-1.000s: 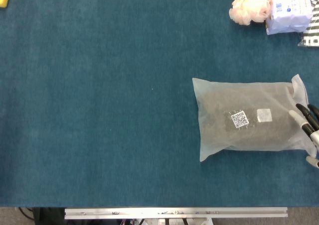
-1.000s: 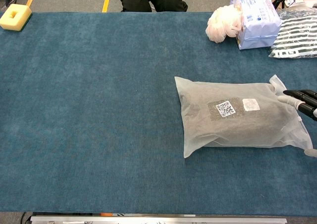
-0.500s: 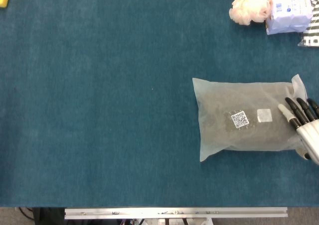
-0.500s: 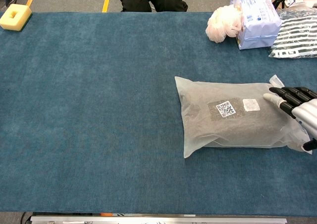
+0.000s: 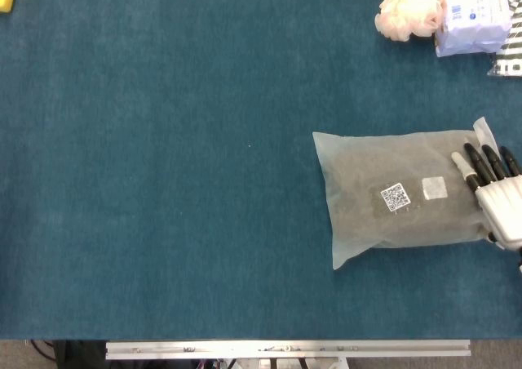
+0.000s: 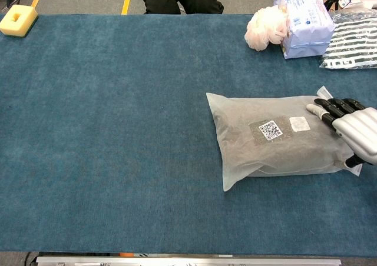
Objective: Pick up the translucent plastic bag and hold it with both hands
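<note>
1. The translucent plastic bag (image 5: 400,193), in the head view, lies flat on the tabletop (image 5: 163,181) at your right, long axis left to right. Your right hand (image 5: 493,193) rests fingers-extended on its right end, gripping nothing; the left hand is out of view.
2. Chest view: the bag (image 6: 277,139) sits under the right hand (image 6: 350,127), fingers (image 6: 323,108) flat on top. I'd judge the right hand should grip first.

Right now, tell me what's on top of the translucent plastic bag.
The right hand lies over the translucent plastic bag at its right end. The bag edge beneath the hand is covered, so any grip is unseen.
</note>
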